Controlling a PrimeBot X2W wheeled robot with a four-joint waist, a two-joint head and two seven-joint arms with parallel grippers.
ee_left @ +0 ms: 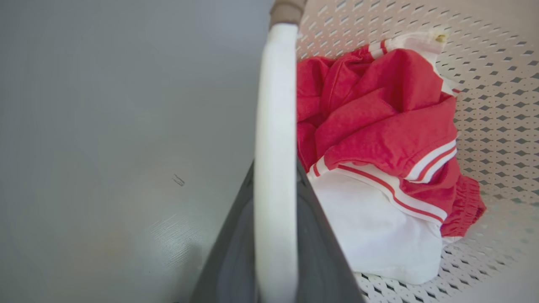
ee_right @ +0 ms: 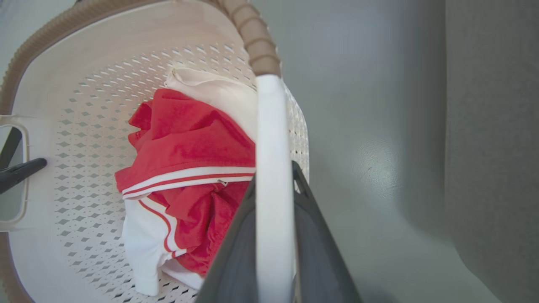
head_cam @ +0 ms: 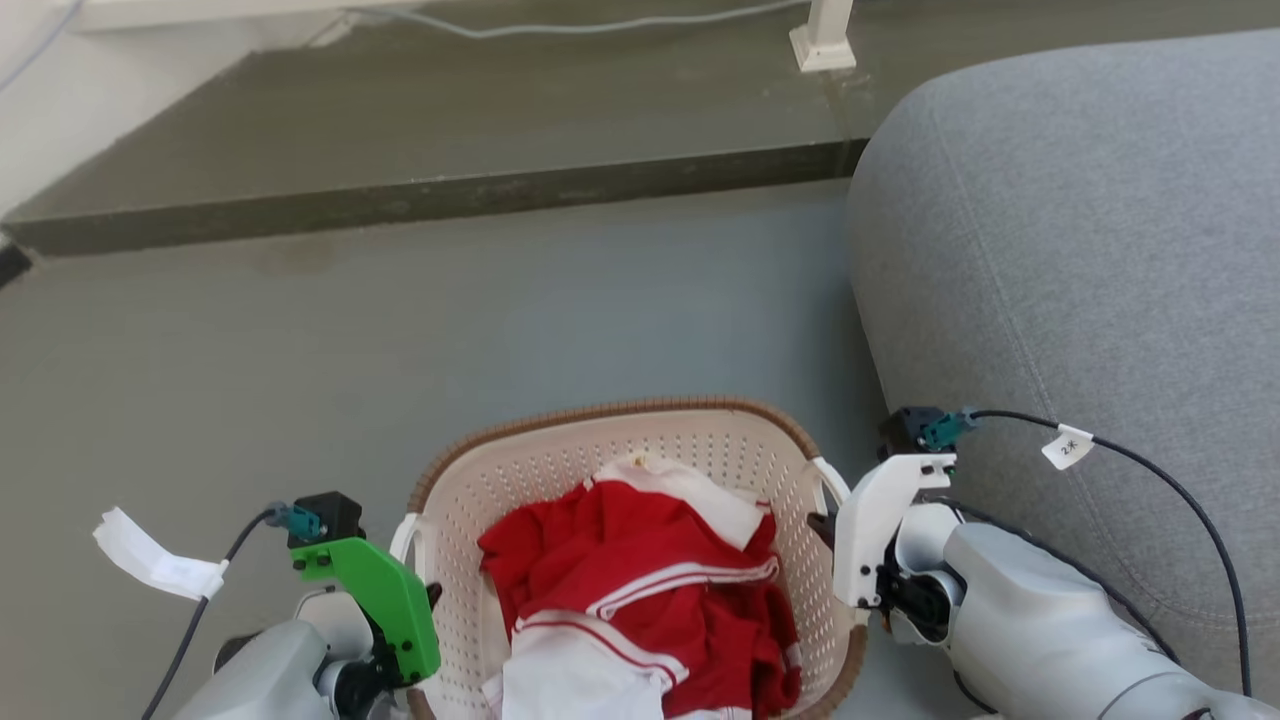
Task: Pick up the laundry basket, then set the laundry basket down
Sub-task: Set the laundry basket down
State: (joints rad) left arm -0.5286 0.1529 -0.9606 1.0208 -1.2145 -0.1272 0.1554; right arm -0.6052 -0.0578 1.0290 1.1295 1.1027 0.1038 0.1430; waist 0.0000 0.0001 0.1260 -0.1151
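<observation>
The laundry basket point(head_cam: 560, 470), cream-white and perforated with a brown woven-look rim, sits low in the middle of the head view with red and white clothes point(head_cam: 650, 590) in it. My left gripper point(head_cam: 428, 598) is shut on its left white handle point(ee_left: 276, 126), one dark finger point(ee_left: 231, 252) on each side of the bar. My right gripper point(head_cam: 822, 528) is shut on the right handle point(ee_right: 273, 147) in the same way, fingers point(ee_right: 324, 256) straddling it. The left gripper's fingertips point(ee_right: 21, 170) also show through the far handle. Whether the basket touches the floor, I cannot tell.
A grey sofa point(head_cam: 1080, 250) stands close on the right, right beside my right arm. Ahead lies grey floor point(head_cam: 450, 330), then a dark raised step point(head_cam: 430, 195) with a white post foot point(head_cam: 822, 45) and a cable point(head_cam: 600, 25) on it.
</observation>
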